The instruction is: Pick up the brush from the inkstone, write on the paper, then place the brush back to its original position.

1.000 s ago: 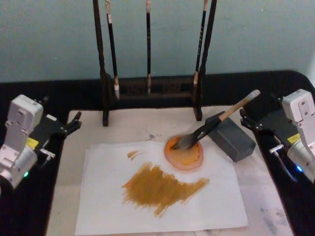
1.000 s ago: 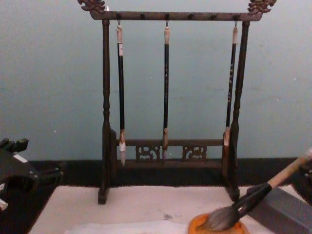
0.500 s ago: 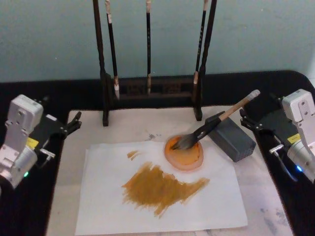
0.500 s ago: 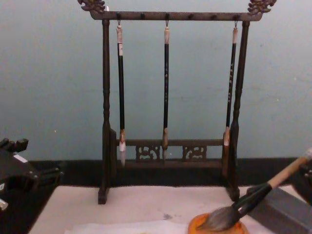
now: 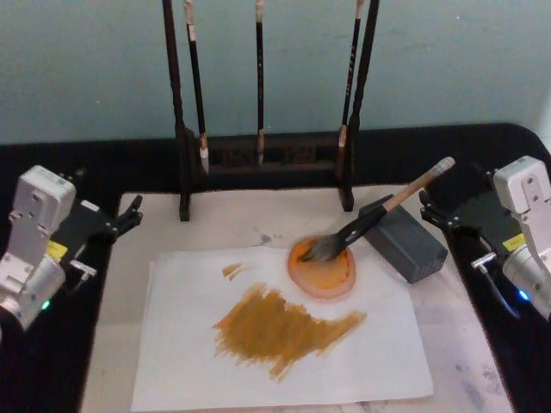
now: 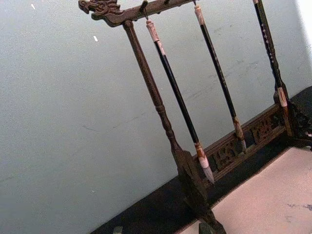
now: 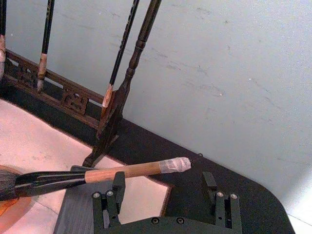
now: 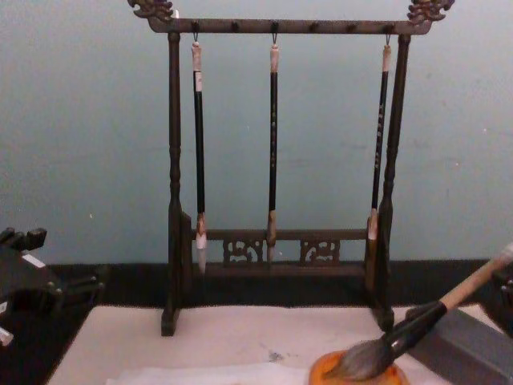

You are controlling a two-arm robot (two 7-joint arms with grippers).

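— Brush (image 5: 370, 219), head view: location?
— Item 1. Lies slanted, with its bushy tip in the inkstone (image 5: 320, 291). Its black ferrule leans on the grey block (image 5: 411, 248), and the tan handle rises toward the right gripper (image 5: 429, 212). The inkstone sits on the paper (image 5: 370, 361) near its far right corner. The paper bears an ochre smear (image 5: 280, 329) and lies on the cream mat (image 5: 228, 222). Behind stands the rack (image 5: 267, 159).
— Grippers, same view?
— The right gripper is near the handle's end. The left gripper (image 5: 129, 215) is at the mat's left edge, well apart from the brush.
— Left wrist view?
— Listed: rack (image 6: 163, 117), thin hanging brushes (image 6: 178, 95), mat corner (image 6: 273, 195).
— Right wrist view?
— Right gripper (image 7: 163, 187): fingers (image 7: 117, 192) spread, released, nothing between them. The brush (image 7: 124, 171) handle crosses by one fingertip; I cannot tell whether they touch. The ferrule lies over the grey block (image 7: 73, 214), and the hair reaches the inkstone (image 7: 12, 214).
— Chest view?
— Brush (image 8: 421, 319) has its tip down in the inkstone (image 8: 319, 371), and the handle climbs rightward above the grey block (image 8: 473, 345). Left gripper (image 8: 56, 261) is at the left edge, fingers apart, holding nothing. The rack (image 8: 276, 26) stands centre.
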